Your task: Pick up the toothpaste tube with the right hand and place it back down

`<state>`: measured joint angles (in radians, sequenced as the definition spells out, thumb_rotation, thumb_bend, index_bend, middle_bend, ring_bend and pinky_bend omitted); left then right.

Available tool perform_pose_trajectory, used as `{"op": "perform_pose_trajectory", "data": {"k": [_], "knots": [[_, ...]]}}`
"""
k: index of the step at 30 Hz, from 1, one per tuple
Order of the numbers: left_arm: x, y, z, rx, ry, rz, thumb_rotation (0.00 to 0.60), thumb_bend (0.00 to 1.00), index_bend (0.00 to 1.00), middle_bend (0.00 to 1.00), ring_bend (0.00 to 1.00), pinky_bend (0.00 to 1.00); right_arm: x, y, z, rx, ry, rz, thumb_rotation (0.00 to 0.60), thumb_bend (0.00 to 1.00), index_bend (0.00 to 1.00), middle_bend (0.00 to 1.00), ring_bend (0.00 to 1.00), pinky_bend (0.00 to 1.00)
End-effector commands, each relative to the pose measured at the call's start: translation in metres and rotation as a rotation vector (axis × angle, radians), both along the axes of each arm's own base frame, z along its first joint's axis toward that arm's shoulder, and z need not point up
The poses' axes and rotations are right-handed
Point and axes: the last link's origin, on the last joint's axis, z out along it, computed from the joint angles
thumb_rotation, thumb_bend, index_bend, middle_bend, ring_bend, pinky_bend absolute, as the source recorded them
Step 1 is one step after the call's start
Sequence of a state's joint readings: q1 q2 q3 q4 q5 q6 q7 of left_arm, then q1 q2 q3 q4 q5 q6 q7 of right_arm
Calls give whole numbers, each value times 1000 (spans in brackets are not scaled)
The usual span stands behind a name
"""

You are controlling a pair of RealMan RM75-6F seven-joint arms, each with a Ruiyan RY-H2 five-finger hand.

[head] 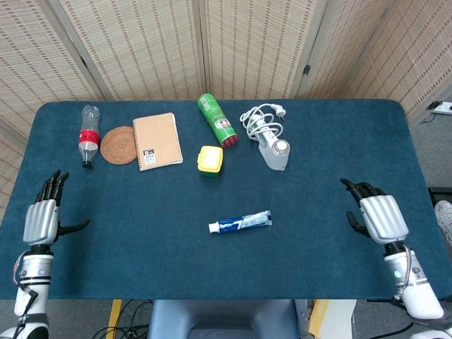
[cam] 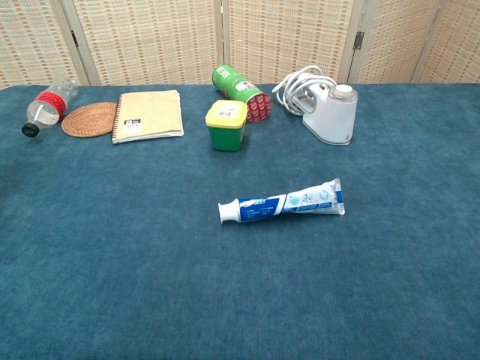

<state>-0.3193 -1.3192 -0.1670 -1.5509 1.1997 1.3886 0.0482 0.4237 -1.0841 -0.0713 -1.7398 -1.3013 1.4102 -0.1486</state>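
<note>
Your toothpaste tube lies mid-table, long axis left-right, cap leftward. Your right hand seems nearer than your left hand; both empty, fingers apart.

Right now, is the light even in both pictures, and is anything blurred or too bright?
Head view: even, soft light; toothpaste tube sharp, faint shadows only. Chest view: equally even, no glare on the white iron; cloth texture crisp nearby, slightly softer toward the screens.
</note>
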Motion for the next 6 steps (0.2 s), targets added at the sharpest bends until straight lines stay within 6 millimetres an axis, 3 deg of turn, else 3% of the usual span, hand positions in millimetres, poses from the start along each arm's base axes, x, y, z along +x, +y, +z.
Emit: {"op": "perform_pose_trajectory", "data": {"k": [1, 6], "knots": [[0, -23, 4, 6, 55, 7, 600, 72, 69, 0, 0, 195, -12, 20, 4, -20, -19, -22, 600, 409, 122, 307, 215, 344], [4, -49, 5, 17, 84, 4, 600, 72, 73, 4, 0, 193, -20, 40, 7, -77, -51, -22, 600, 395, 122, 310, 215, 345]]}}
